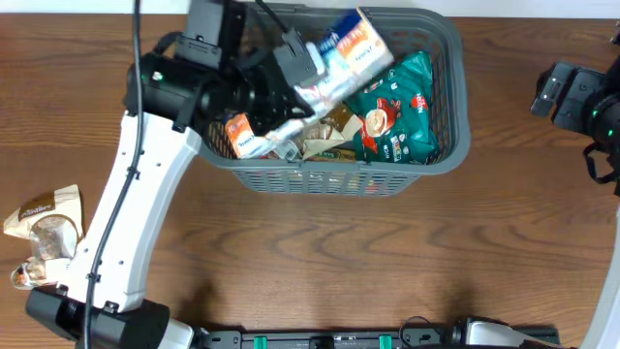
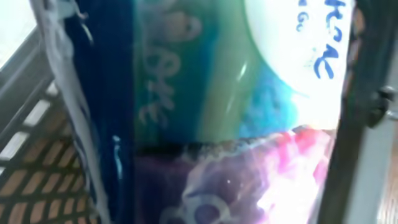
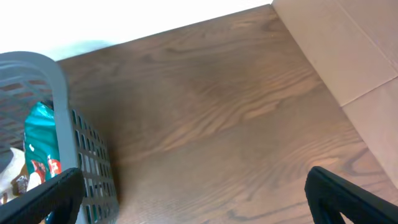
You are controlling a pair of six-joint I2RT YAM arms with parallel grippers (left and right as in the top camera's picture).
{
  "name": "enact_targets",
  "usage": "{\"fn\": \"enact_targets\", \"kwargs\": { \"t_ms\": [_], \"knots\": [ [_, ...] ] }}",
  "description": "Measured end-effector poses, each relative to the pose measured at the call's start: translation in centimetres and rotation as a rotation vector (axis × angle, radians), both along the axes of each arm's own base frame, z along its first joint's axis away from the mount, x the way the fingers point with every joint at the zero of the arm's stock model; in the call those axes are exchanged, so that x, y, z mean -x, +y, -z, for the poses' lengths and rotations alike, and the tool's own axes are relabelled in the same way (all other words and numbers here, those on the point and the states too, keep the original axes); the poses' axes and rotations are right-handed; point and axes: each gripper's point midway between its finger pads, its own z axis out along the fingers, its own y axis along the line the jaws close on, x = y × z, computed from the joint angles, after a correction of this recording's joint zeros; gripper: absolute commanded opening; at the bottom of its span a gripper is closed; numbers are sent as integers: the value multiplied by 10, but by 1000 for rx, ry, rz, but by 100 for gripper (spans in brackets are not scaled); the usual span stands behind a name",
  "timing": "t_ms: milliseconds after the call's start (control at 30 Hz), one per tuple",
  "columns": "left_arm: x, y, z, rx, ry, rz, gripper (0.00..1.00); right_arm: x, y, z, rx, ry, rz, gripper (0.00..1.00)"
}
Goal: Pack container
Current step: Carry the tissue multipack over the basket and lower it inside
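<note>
Two arms, L arm (image 1: 145, 184) bent over container (image 1: 448, 145), L fingers (image 2: 365, 56) gripping snack packet (image 1: 344, 53); R fingers (image 3: 348, 199) spread

Wooden table (image 1: 320, 252) is lying dark brown, its grain running left to right. A faint shadow is falling on it near the front edge. Black rail (image 1: 329, 340) is running along the table's near edge, with small green marks (image 1: 260, 341) showing on it. Pale white surface (image 1: 77, 8) is showing beyond the far edge. In the right wrist view, a plain cardboard panel (image 3: 348, 56) is standing at the table's edge, meeting the wood, with a crease crossing its face.
</note>
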Motion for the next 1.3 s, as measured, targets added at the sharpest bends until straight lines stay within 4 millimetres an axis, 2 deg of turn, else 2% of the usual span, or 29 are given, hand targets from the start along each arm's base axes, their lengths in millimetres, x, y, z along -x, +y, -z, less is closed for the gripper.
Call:
{"fn": "enact_targets", "kwargs": {
  "t_ms": [200, 300, 467, 733, 767, 800, 833, 867, 1133, 1300],
  "knots": [
    [28, -1, 17, -59, 92, 62, 6, 0, 0, 0, 0, 0, 0, 99],
    [33, 1, 23, -78, 121, 74, 6, 0, 0, 0, 0, 0, 0, 99],
    [29, 4, 38, -118, 153, 67, 6, 0, 0, 0, 0, 0, 0, 99],
    [9, 9, 93, -238, 268, 38, 6, 0, 0, 0, 0, 0, 0, 99],
    [7, 9, 101, -249, 286, 37, 9, 0, 0, 0, 0, 0, 0, 99],
    [6, 9, 106, -256, 296, 37, 41, 0, 0, 0, 0, 0, 0, 99],
    [5, 9, 111, -262, 305, 40, 59, 0, 0, 0, 0, 0, 0, 99],
    [5, 9, 114, -268, 314, 38, 65, 0, 0, 0, 0, 0, 0, 99],
    [5, 9, 116, -266, 326, 28, 75, 0, 0, 0, 0, 0, 0, 99],
    [3, 8, 115, -261, 319, 24, 75, 0, 0, 0, 0, 0, 0, 99]
  ]
}}
